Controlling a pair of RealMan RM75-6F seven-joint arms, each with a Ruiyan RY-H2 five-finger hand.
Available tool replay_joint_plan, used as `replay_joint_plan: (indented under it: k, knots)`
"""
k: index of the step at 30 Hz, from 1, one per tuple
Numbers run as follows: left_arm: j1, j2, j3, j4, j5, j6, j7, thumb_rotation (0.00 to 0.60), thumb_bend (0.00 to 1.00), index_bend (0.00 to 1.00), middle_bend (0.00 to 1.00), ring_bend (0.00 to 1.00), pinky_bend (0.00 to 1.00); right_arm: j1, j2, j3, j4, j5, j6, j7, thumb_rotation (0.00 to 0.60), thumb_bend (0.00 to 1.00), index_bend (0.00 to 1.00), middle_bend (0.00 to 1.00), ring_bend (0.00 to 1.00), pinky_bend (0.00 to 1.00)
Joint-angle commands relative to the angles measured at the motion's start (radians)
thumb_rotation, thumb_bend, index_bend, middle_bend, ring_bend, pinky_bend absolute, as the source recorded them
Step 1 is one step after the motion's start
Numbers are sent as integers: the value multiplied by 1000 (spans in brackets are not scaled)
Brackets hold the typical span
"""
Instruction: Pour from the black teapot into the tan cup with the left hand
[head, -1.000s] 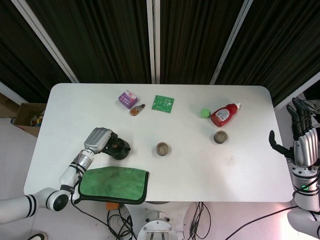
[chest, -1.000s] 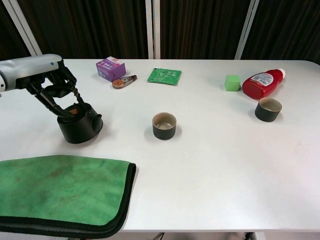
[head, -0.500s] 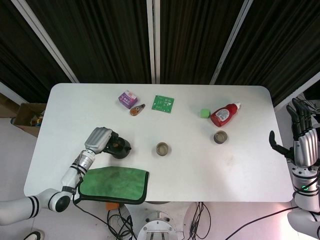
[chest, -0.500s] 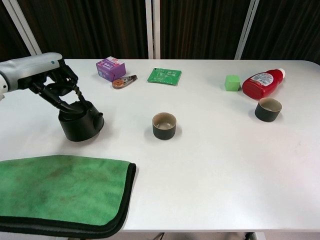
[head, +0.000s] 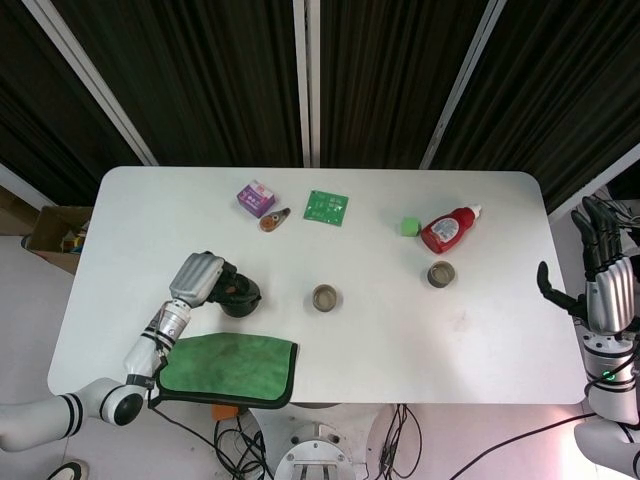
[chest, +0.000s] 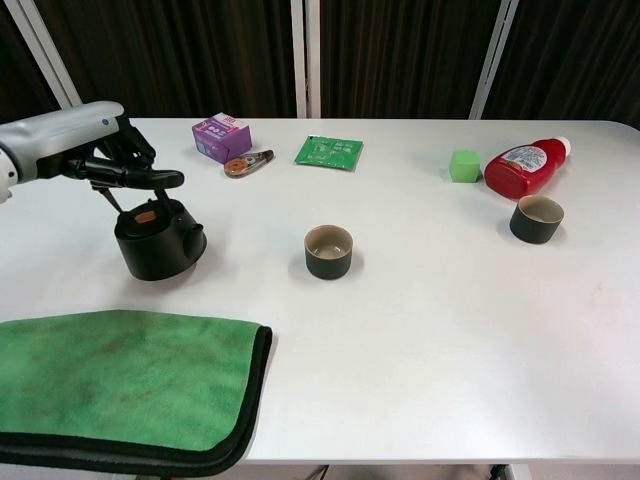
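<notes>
The black teapot (head: 238, 296) (chest: 155, 245) stands upright on the white table (head: 400, 330), left of centre, with an orange knob on its lid. My left hand (head: 200, 277) (chest: 100, 150) hovers just above and left of it. Its fingers (chest: 150, 179) stretch out flat over the lid, and a thin dark part reaches down to the pot's left rim. The tan-lined cup (head: 325, 297) (chest: 328, 250) sits at the table's middle, right of the teapot and apart from it. My right hand (head: 600, 270) hangs beyond the table's right edge, fingers apart, holding nothing.
A green cloth (head: 228, 368) (chest: 120, 385) lies at the front left, just below the teapot. A second dark cup (chest: 536, 218), a red bottle (chest: 525, 167) and a green cube (chest: 464, 165) are at the right. A purple box (chest: 221, 136) and a green packet (chest: 329, 152) lie at the back.
The left hand's fingers, curled down onto the teapot's top before, now stretch out flat above the lid. The teapot has shifted very slightly. The right hand has not moved.
</notes>
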Motion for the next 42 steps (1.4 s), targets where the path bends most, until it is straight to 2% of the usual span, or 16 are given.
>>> replay_joint_plan:
  k: [1, 4, 7, 11, 21, 24, 26, 29, 42]
  knots:
    - [4, -10, -2, 9, 3, 11, 11, 187, 24, 852, 935, 805, 436, 0, -1, -1, 0, 0, -2, -1, 600, 470, 0, 0, 0, 0]
    - [7, -18, -5, 15, 2, 18, 17, 197, 36, 864, 944, 813, 443, -1, -2, -2, 3, 1, -3, 1, 600, 471, 0, 0, 0, 0]
    - [10, -25, -7, 20, 3, 24, 20, 261, 75, 872, 949, 818, 447, -2, -2, -2, 4, 2, -4, 2, 600, 471, 0, 0, 0, 0]
    - [13, -34, -12, 27, 5, 35, 26, 364, 176, 881, 956, 826, 447, -3, -1, -3, 5, 3, -5, 2, 600, 471, 0, 0, 0, 0]
    - [20, -47, -22, 36, 9, 51, 22, 404, 273, 907, 978, 846, 456, -4, -8, -5, 14, 5, -10, 9, 600, 470, 0, 0, 0, 0]
    - [22, -49, -23, 40, 13, 54, 18, 442, 296, 916, 981, 850, 456, -4, -10, -5, 18, 5, -11, 10, 600, 470, 0, 0, 0, 0]
    - [23, -50, -24, 42, 16, 56, 17, 484, 309, 920, 984, 853, 456, -4, -11, -5, 19, 5, -11, 10, 600, 470, 0, 0, 0, 0]
    - [23, -51, -26, 43, 20, 59, 16, 590, 331, 923, 988, 856, 457, -3, -10, -4, 19, 5, -11, 10, 600, 470, 0, 0, 0, 0]
    - [29, -48, -37, 30, 29, 78, 16, 600, 336, 928, 993, 860, 457, -6, -12, -4, 22, 8, -11, 14, 600, 471, 0, 0, 0, 0]
